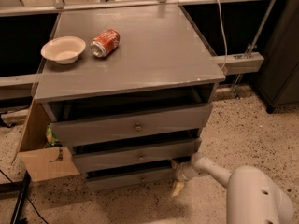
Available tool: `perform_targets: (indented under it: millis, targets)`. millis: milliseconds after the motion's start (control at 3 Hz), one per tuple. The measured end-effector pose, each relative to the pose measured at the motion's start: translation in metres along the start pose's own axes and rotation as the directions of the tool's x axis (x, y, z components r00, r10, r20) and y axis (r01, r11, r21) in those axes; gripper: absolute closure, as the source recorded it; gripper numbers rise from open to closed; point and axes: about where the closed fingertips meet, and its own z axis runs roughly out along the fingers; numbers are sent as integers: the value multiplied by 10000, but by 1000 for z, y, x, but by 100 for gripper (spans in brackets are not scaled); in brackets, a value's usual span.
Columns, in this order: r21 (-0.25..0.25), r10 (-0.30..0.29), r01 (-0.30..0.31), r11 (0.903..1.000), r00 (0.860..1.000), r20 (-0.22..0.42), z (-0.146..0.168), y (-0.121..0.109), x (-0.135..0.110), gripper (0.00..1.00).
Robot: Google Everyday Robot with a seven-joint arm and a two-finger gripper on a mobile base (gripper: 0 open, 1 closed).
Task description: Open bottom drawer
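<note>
The bottom drawer is the thinnest grey front at the foot of the cabinet, with a small round knob at its centre. It stands slightly out, with a dark gap above it. My gripper is at the drawer's right end, close to the floor, at the tip of the white arm that comes in from the lower right. One yellowish finger points down by the drawer's right corner; the other is by the gap above the drawer.
The middle drawer and top drawer also stand slightly out. A white bowl and a red can lie on the cabinet top. A cardboard box stands at the cabinet's left. Speckled floor lies to the right.
</note>
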Motion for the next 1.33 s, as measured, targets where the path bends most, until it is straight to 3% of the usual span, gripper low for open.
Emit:
perform_targets:
  millis: [333,667,1333]
  targets:
    - [-4,2,-2,10000,10000,-3,-1,0,0,0]
    - [-530,243,-266,9982,9988,-435,-8,23,6,0]
    - [-1088,305,-419,9932,9941,-1043,-19,48,9,0]
